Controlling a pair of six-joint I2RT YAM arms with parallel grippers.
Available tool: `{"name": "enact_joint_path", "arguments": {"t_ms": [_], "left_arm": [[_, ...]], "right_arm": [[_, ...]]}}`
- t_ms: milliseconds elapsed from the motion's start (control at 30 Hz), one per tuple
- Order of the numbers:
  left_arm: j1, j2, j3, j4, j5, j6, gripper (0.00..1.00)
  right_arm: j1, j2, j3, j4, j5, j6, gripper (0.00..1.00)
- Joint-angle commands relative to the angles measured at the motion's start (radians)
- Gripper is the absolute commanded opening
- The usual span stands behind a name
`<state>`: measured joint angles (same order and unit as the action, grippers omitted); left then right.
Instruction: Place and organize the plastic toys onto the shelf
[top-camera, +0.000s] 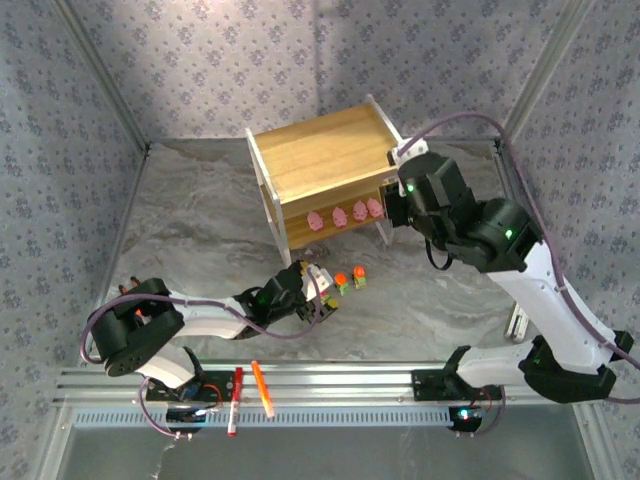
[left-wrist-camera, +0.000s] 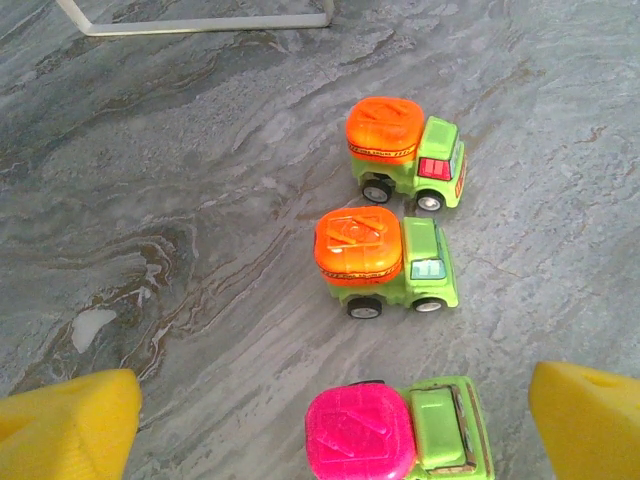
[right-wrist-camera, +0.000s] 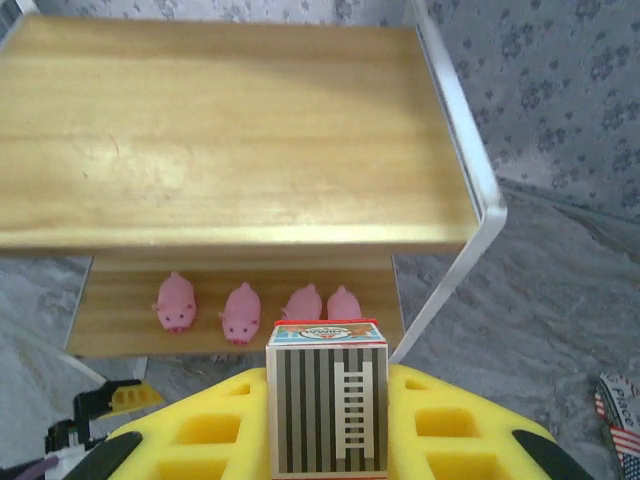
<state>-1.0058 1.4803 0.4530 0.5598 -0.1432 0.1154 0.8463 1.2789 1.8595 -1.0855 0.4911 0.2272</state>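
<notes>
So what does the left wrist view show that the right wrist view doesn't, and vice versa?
Left wrist: three trucks on the table, the pink-topped one inside the open left gripper. Right wrist: four pink pigs on the lower board of the shelf, and a striped box held in the right gripper. Both: the shelf's white frame and the marbled table.

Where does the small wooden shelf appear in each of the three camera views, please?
Top external: the shelf stands upper centre, at the far side of the table.
Left wrist: a thin white bar along the top edge, probably its base frame.
Right wrist: its top board spans the upper half, pink pigs on the lower board.
Shared landmark: the white metal frame.
</notes>
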Motion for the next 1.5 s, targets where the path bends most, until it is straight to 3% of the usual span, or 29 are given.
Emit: {"name": "enact_joint_path", "arguments": {"t_ms": [0, 200, 500, 767, 1467], "left_arm": [[0.030, -0.035, -0.014, 0.032, -0.003, -0.004, 1.00], [0.077, -0.105, -0.020, -0.010, 0.023, -0.029, 0.99], [0.087, -0.194, -0.001, -0.211, 0.109, -0.019, 1.00], [0.083, -0.208, -0.017, -0.271, 0.243, 0.018, 1.00], [0.062, -0.180, -0.049, -0.181, 0.207, 0.087, 1.00]], "right_arm": [[-0.036, 0.060, 0.102, -0.040, -0.042, -0.075, 0.26], [-0.122, 0.202, 0.309, -0.078, -0.135, -0.126, 0.26], [-0.207, 0.433, 0.634, -0.192, -0.237, -0.160, 0.26], [-0.281, 0.492, 0.650, -0.231, -0.312, -0.149, 0.25], [-0.327, 0.571, 0.659, -0.281, -0.341, -0.135, 0.26]]}}
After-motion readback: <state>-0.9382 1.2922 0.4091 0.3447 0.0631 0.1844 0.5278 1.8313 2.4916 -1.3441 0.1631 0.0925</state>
